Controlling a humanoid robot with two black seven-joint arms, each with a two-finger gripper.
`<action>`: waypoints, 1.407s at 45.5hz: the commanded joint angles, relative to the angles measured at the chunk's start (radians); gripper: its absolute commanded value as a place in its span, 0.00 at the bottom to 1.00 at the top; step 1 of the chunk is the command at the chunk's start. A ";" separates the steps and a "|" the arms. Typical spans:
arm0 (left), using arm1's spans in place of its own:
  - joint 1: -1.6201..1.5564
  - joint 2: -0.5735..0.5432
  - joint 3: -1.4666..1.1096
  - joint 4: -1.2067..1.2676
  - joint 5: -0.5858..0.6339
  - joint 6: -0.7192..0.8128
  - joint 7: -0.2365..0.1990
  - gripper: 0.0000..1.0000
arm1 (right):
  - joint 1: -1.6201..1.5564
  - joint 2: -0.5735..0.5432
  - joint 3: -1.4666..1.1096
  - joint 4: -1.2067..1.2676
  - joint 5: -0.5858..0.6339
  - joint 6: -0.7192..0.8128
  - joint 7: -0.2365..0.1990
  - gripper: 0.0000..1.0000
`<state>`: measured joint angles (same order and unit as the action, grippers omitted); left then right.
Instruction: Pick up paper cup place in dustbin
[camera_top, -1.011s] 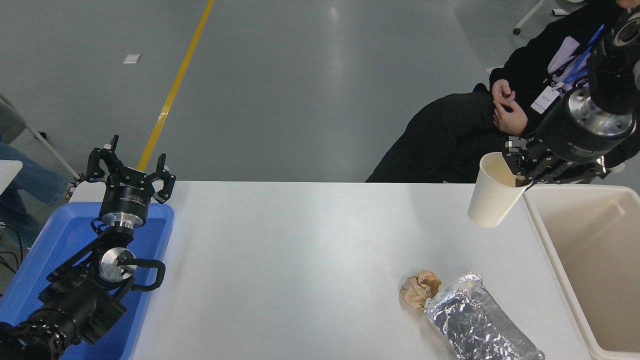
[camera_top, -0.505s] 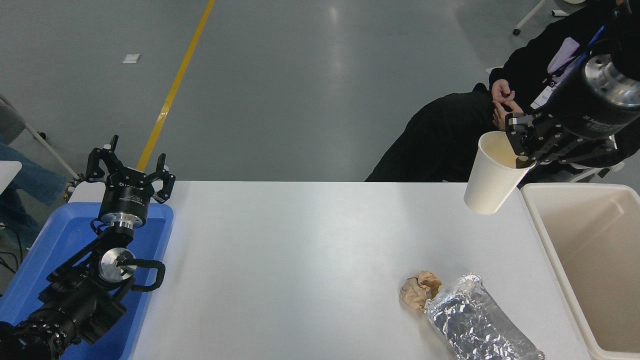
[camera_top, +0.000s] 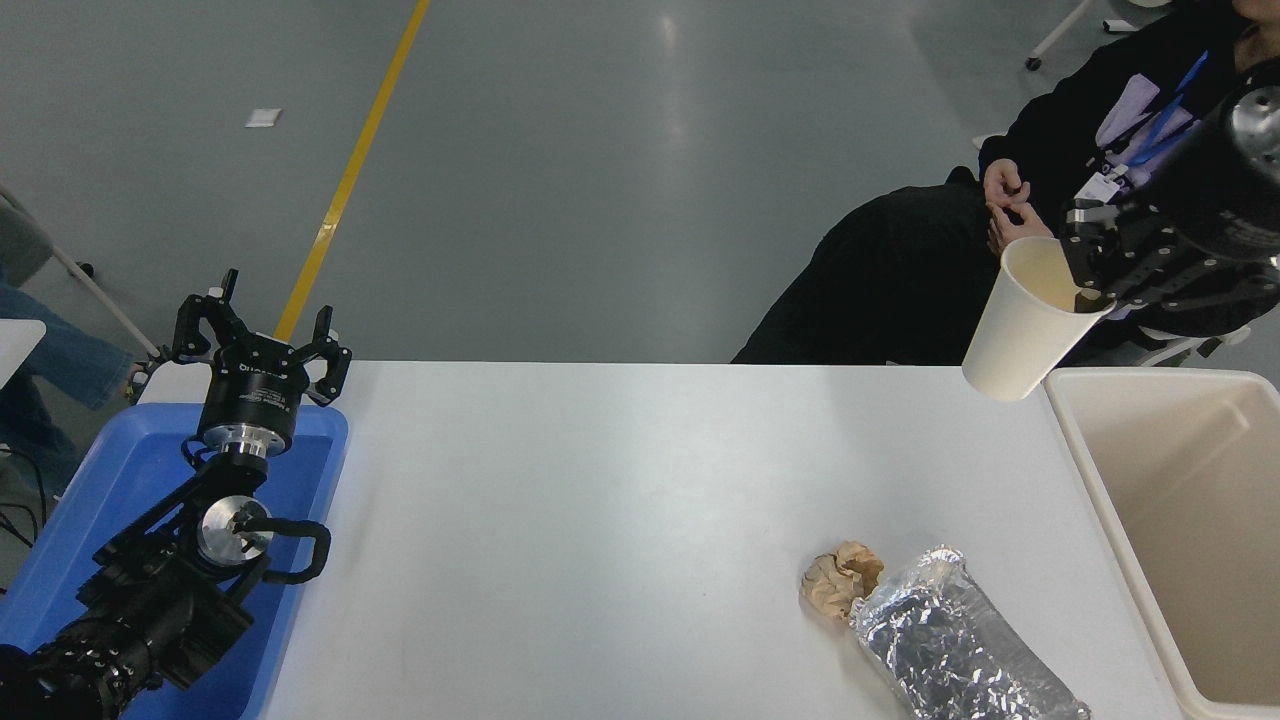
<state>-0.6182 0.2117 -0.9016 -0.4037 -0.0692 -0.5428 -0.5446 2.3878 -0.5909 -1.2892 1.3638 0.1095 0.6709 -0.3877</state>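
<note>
Cream-white and tilted, the paper cup (camera_top: 1030, 325) hangs clear above the table (camera_top: 600, 520), pinched at its rim by the right gripper (camera_top: 1088, 285) just beside the dustbin's (camera_top: 1160, 500) far-left corner. To finish well, carry it fully over the bin's open mouth before letting go, keeping the pinch firm. The left gripper (camera_top: 262, 335) sits parked, spread wide, over the blue tray (camera_top: 90, 500).
</note>
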 joint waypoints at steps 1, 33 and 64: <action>0.000 0.002 0.000 0.000 -0.001 0.000 0.000 0.99 | -0.180 -0.132 -0.049 -0.138 -0.057 -0.129 0.001 0.00; 0.000 0.002 0.000 0.000 -0.001 0.000 0.000 0.99 | -1.004 -0.110 0.257 -0.520 -0.056 -0.649 0.004 0.00; 0.000 0.000 0.000 0.000 -0.001 0.000 0.000 0.99 | -1.496 0.115 0.467 -1.161 -0.059 -0.665 0.004 0.00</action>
<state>-0.6182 0.2118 -0.9020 -0.4040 -0.0705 -0.5430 -0.5446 1.0180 -0.5344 -0.8489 0.3707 0.0519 0.0132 -0.3836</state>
